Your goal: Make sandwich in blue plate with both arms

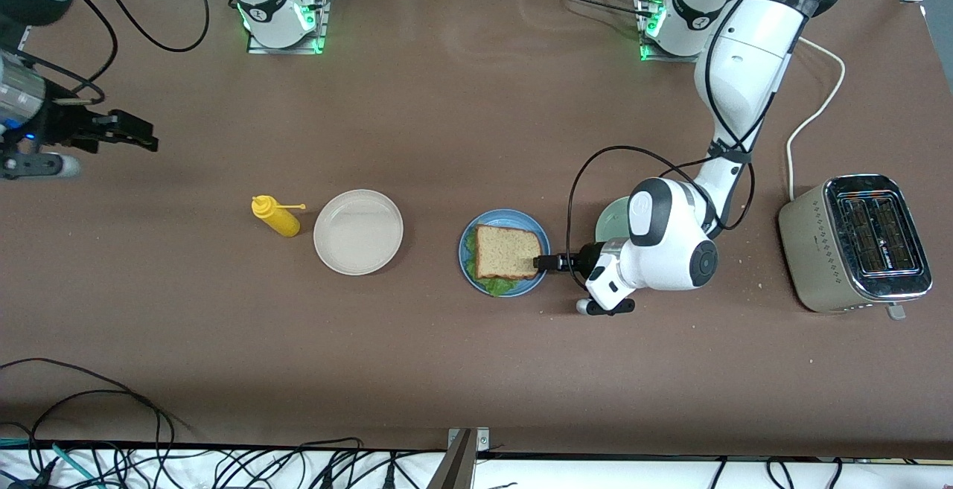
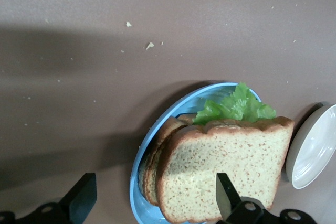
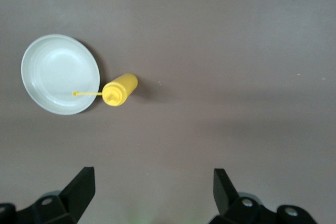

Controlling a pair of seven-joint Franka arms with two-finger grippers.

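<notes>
Sandwich [image 1: 508, 252] stacked on the blue plate [image 1: 469, 240], lettuce [image 2: 236, 106] poking out. Left gripper [image 1: 541, 263] at the plate's rim, fingers spread (one over the top slice). Right gripper [image 3: 152, 192] moving high up, fingers spread. Careless retreat could drag the bread off.

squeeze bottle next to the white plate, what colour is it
Yellow; the squeeze bottle shows best in the right wrist view.

sandwich [image 1: 508, 252] in blue plate [image 1: 470, 262] mid-bench | beige-white plate [image 1: 358, 231] beside it toward right arm's end, mustard bottle [image 1: 275, 216] next | pale green plate [image 1: 613, 219], then toaster [image 1: 853, 243], toward left arm's end
</notes>
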